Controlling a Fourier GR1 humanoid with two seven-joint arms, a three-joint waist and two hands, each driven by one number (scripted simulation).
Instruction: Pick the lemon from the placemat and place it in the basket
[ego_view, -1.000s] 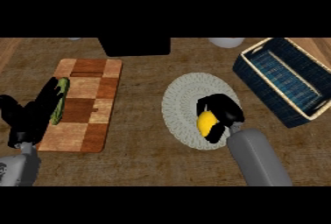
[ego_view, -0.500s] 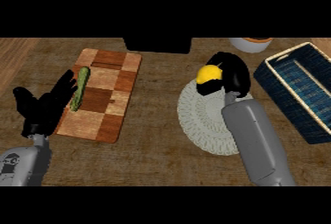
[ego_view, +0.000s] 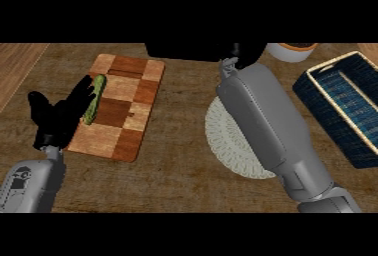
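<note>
While the left hand (ego_view: 60, 117) stayed at the lower left with its fingers spread and upright, covering part of the left edge of the checkered board (ego_view: 122, 105) beside a green vegetable (ego_view: 94, 98), the right forearm (ego_view: 269, 125) stretched up the middle of the counter (ego_view: 170, 185) and hid much of the round pale placemat (ego_view: 225, 145). Its right hand (ego_view: 242, 50) merged with a black block (ego_view: 184, 50) at the top edge, so I could not tell how its fingers were set, and the lemon was out of sight. A blue basket (ego_view: 347, 115) lay to the right, a small bowl (ego_view: 295, 51) just above it.
</note>
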